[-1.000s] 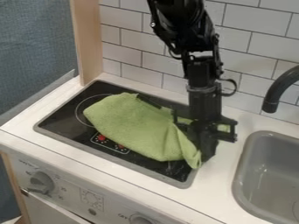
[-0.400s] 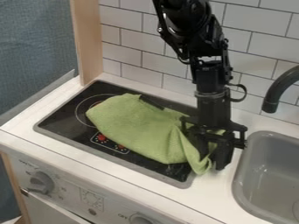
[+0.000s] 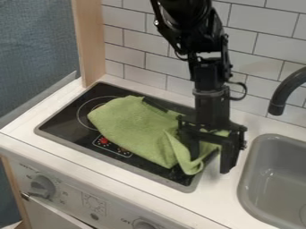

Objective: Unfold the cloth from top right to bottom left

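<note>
The black gripper [image 3: 209, 157] stands open over the right end of the green cloth [image 3: 134, 129], with one finger on each side of a loose part of the cloth. The cloth lies bunched diagonally across the black stovetop, and its lower right end has a raised fold that hangs to a rounded tip near the stovetop's right edge. A strip of cloth shows behind and between the fingers. The gripper's left finger partly hides the fold.
The cloth rests on the stovetop [image 3: 60, 123] with its grey rim. At the right is a grey sink [image 3: 278, 179] under a black faucet [image 3: 286, 91]. A tiled wall [image 3: 134, 51] rises behind, beside a wooden post [image 3: 90, 40] at the left.
The gripper first shifted right and a little forward, with the cloth's right end following. Since then its fingers have spread apart, and the cloth's tip has moved back left.
</note>
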You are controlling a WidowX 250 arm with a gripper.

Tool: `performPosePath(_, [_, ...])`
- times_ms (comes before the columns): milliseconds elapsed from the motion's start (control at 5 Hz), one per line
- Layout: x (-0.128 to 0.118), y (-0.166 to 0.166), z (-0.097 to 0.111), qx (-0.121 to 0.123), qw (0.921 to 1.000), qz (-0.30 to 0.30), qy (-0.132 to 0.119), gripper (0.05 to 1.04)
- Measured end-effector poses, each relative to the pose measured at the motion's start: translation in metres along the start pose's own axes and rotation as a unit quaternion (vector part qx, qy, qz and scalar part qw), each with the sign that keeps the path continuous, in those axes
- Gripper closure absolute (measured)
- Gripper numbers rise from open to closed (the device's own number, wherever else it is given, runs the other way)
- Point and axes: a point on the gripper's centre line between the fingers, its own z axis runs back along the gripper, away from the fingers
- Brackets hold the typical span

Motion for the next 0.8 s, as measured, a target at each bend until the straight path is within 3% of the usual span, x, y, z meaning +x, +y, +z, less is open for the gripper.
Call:
performPosePath(200, [-0.004, -0.001, 0.014, 0.000, 0.9999, 0.000, -0.013, 0.079])
performPosePath(800, [-0.027, -0.006, 0.068, 0.018, 0.9961, -0.018, -0.084, 0.085])
